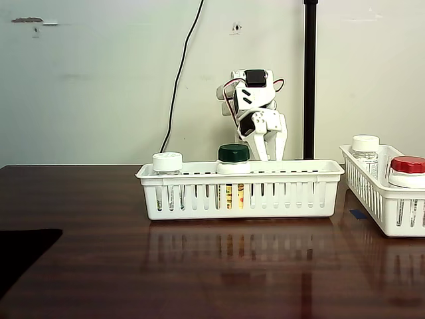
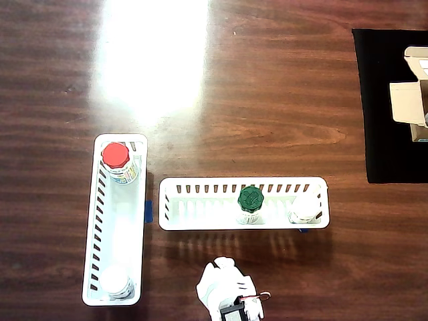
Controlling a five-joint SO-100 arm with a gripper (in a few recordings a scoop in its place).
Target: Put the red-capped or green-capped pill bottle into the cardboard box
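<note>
The red-capped pill bottle [image 2: 116, 156] stands at the far end of the left white basket [image 2: 137, 221] in the overhead view; in the fixed view the pill bottle [image 1: 408, 166] sits in the right basket [image 1: 372, 199]. A green-capped bottle [image 2: 250, 198] [image 1: 234, 154] stands in the middle basket [image 2: 200, 200] [image 1: 285, 193]. The cardboard box [image 2: 409, 100] lies at the right edge on a black mat, flaps open. My gripper [image 1: 269, 156] [image 2: 221, 264] hangs behind the middle basket, fingers pointing down and close together, holding nothing, a little to one side of the green cap.
White-capped bottles stand in the middle basket [image 2: 305, 207] [image 1: 167, 162] and in the other basket [image 2: 115, 281] [image 1: 365, 145]. The black mat [image 2: 391, 147] [image 1: 20, 252] covers one corner of the dark wooden table. A black pole [image 1: 309, 80] rises behind the arm.
</note>
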